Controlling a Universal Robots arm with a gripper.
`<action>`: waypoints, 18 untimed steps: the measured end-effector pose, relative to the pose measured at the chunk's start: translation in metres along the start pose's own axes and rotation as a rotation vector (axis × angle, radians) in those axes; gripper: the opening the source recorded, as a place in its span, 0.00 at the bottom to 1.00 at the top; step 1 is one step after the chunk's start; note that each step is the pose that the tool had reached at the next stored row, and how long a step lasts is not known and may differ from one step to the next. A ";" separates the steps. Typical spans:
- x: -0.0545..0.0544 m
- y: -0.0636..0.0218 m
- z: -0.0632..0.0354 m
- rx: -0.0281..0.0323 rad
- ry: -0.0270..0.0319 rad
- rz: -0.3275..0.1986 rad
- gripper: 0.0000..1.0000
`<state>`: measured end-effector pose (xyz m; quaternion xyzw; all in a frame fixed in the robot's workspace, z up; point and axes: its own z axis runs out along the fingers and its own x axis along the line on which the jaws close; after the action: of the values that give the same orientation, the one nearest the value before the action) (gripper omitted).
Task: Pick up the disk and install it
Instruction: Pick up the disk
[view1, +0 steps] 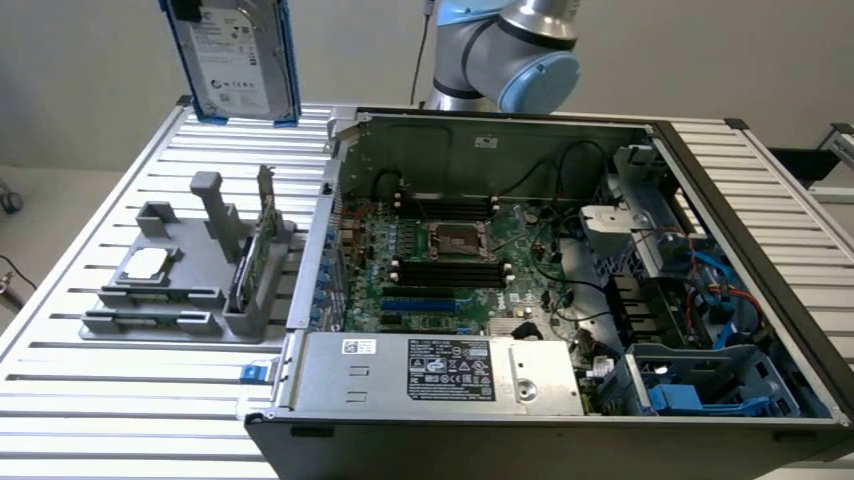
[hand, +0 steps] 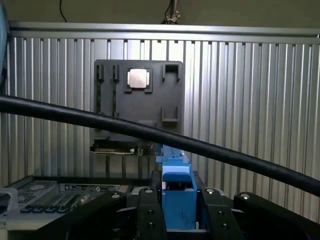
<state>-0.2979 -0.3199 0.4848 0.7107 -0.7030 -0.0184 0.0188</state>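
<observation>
One disk (view1: 238, 60) — upright, clamped in the end effector (hand: 178, 202)

Exterior view slants down over the table (view1: 120, 400) — wrist view looks down past the tool (hand: 177, 212) — both share the fixture (view1: 147, 325).

Metal and plastic, mostly dull-finished.
The disk (view1: 238, 55) is smooth silver metal with a white paper label in a blue plastic bracket (view1: 248, 120); the desk (view1: 107, 390) is ribbed, satin aluminium, and the grey holder (view1: 154, 322) seems matt plastic.
</observation>
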 end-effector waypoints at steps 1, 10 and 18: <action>0.001 -0.0048 -0.0009 -0.0033 -0.0001 0.000 0.33; 0.011 -0.0450 -0.0131 -0.0190 -0.0003 0.000 0.33; 0.020 -0.0809 -0.0159 -0.0191 -0.0046 0.000 0.33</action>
<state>-0.2161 -0.3393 0.4965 0.7105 -0.7027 -0.0268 0.0240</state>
